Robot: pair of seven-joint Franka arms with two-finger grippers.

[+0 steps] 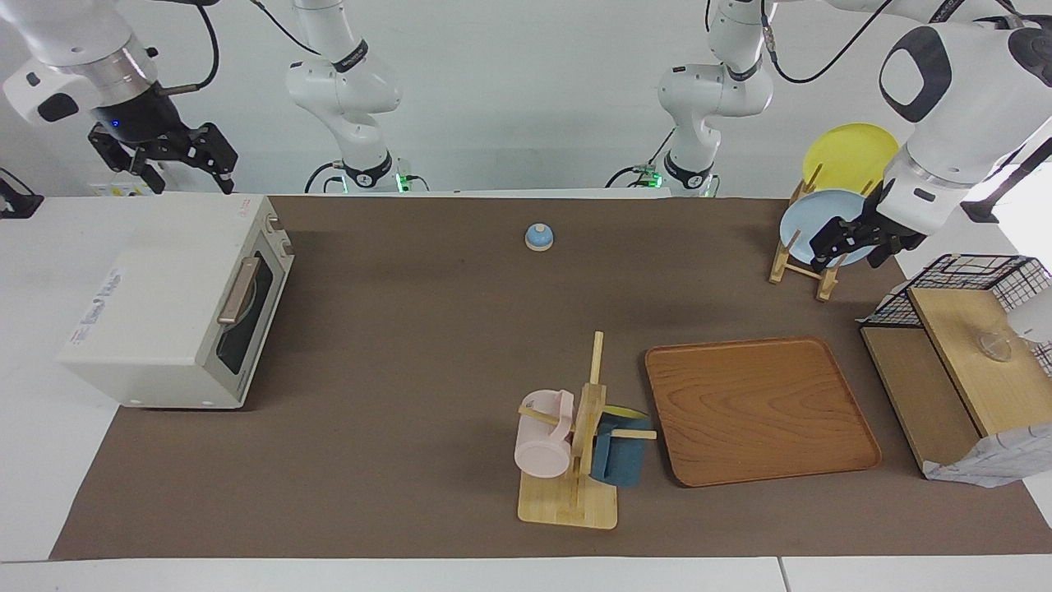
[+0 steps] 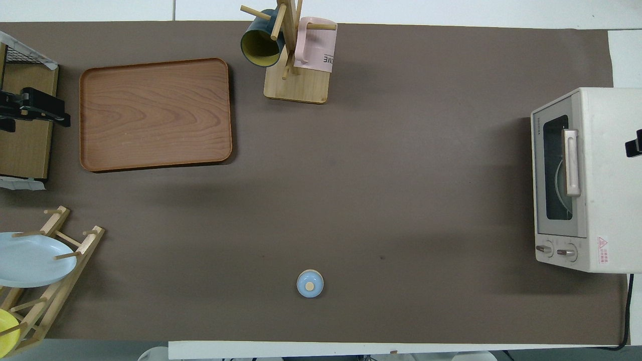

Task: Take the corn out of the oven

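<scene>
While the boxy cream-white toaster oven [image 1: 177,304] sits door shut at the right-arm edge, no corn is visible; the dark glass shows a pale plate inside. Right gripper [image 1: 177,168] hangs over the oven's back, fingers parted, nothing held. Left gripper [image 1: 855,240] is over the wooden box with the wire basket; finger state unreadable. At the table's outer edge, the pink mug [image 2: 315,44] shows cut-off lettering "ME".

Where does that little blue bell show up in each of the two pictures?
Facing view: the blue bell sits top centre, near the robots' bases.
Overhead view: it sits bottom centre.
Shared landmark: the wooden tray, farther from the robots than the bell.
</scene>
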